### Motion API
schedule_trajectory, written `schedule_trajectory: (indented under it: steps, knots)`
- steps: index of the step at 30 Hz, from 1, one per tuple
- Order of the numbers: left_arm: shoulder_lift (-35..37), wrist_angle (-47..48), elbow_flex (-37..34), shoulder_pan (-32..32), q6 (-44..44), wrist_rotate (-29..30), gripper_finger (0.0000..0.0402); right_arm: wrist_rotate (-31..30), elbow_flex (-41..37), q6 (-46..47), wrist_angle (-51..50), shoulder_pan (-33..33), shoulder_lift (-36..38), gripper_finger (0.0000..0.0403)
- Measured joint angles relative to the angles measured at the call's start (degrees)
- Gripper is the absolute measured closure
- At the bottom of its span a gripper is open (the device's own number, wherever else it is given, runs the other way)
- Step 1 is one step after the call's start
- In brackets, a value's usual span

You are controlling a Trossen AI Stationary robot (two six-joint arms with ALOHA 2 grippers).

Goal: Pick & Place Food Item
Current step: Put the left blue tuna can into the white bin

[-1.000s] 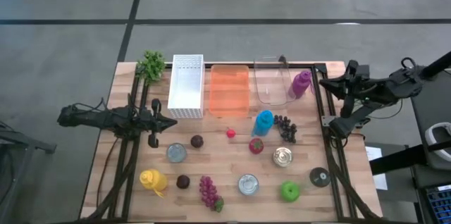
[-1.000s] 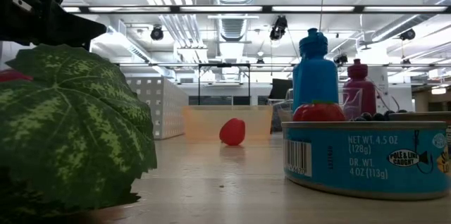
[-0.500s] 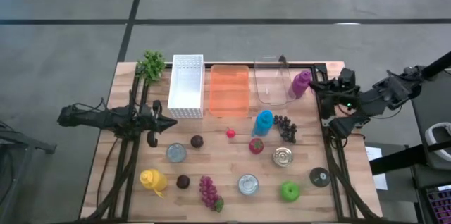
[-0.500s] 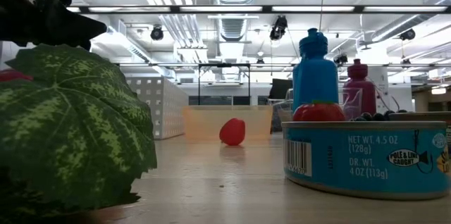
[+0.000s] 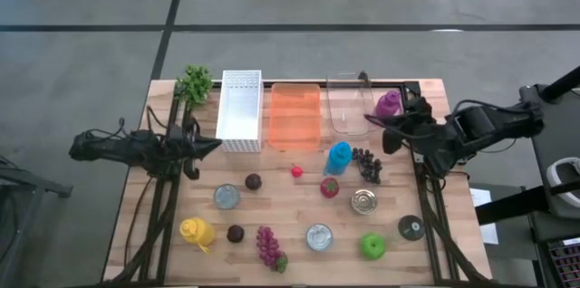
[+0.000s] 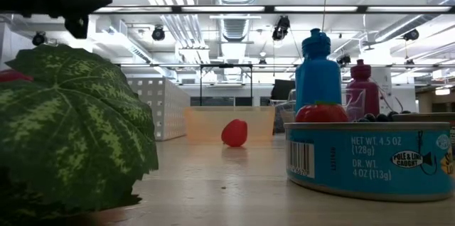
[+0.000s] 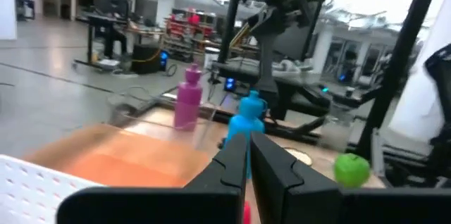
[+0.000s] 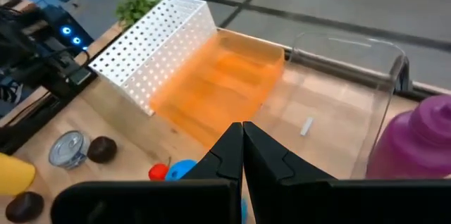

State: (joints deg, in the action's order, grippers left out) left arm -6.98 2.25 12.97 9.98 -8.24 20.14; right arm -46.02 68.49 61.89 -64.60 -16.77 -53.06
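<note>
Food items lie spread over the wooden table [image 5: 299, 211]: a small red fruit [image 5: 296, 171], a strawberry [image 5: 330, 187], dark grapes [image 5: 367, 165], purple grapes [image 5: 267, 244], a green apple [image 5: 372, 245] and two dark plums [image 5: 253, 181]. My left gripper [image 5: 217, 144] is shut and hovers level at the table's left, beside the white basket [image 5: 239, 110]. My right gripper [image 5: 370, 120] is shut and slants down over the clear container [image 5: 350, 105], next to the purple bottle [image 5: 391, 103]. Neither holds anything.
An orange tray [image 5: 295, 116] sits between the basket and the clear container. A blue bottle [image 5: 339, 156], several cans [image 5: 363, 201], a yellow item [image 5: 196, 231] and greens [image 5: 194, 82] also stand on the table. In the low view a leaf [image 6: 71, 133] fills the near left.
My right gripper has swung from the table's right edge toward the left, out over the clear container, sinking, tipping down and rolling. My left gripper has risen a little, still shut. No object has moved.
</note>
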Motion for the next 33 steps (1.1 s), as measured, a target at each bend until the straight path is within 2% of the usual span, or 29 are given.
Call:
schedule_trajectory:
  steps: [6, 12, 22, 27, 33]
  knots:
    - [-12.6, 6.0, 9.3, 0.0, 0.8, 3.3, 0.0378, 4.6, 0.2, -0.3, 0.0, 5.3, -0.7, 0.0394]
    - [-24.4, 16.3, 21.9, 0.0, 0.6, 4.5, 0.0378, 8.7, 0.2, -0.7, 0.0, 9.9, -0.1, 0.0394]
    - [-39.3, 35.2, 40.1, 0.1, -8.4, 4.4, 0.0378, 12.0, 0.4, -6.4, 0.1, 11.0, 0.1, 0.0394]
    - [-45.2, 46.1, 47.5, 0.1, -11.7, 0.8, 0.0378, 12.2, 0.4, -8.9, 0.1, 10.9, 0.1, 0.0394]
    - [-51.6, 59.6, 53.6, 0.1, -20.4, -5.1, 0.0378, 14.8, 0.4, -13.1, 0.7, 10.9, 0.1, 0.0394]
